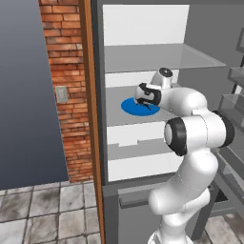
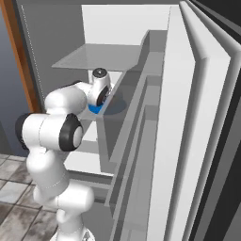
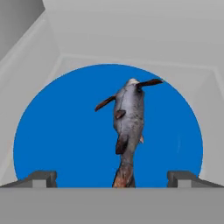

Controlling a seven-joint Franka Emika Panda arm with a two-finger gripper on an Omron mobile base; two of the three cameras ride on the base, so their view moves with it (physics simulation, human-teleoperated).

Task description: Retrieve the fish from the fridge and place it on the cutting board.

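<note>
A small grey-blue fish (image 3: 128, 127) with brownish fins lies on a round blue plate (image 3: 61, 131) on a shelf of the open fridge (image 1: 143, 57). In the hand view my gripper (image 3: 112, 178) hangs directly over the fish, its two dark fingertips (image 3: 40, 178) spread wide on either side of the tail, touching nothing. From the left base view the hand (image 1: 147, 95) sits over the blue plate (image 1: 131, 108), hiding the fish. The right base view shows the hand (image 2: 100, 92) inside the fridge, above a sliver of plate (image 2: 95, 109). The cutting board is out of view.
A grey shelf (image 1: 162, 56) spans the fridge close above the hand. The open fridge door with its racks (image 2: 155, 141) stands to the right of the arm. A brick wall (image 1: 66, 90) and a wooden edge (image 1: 90, 119) flank the fridge on the left.
</note>
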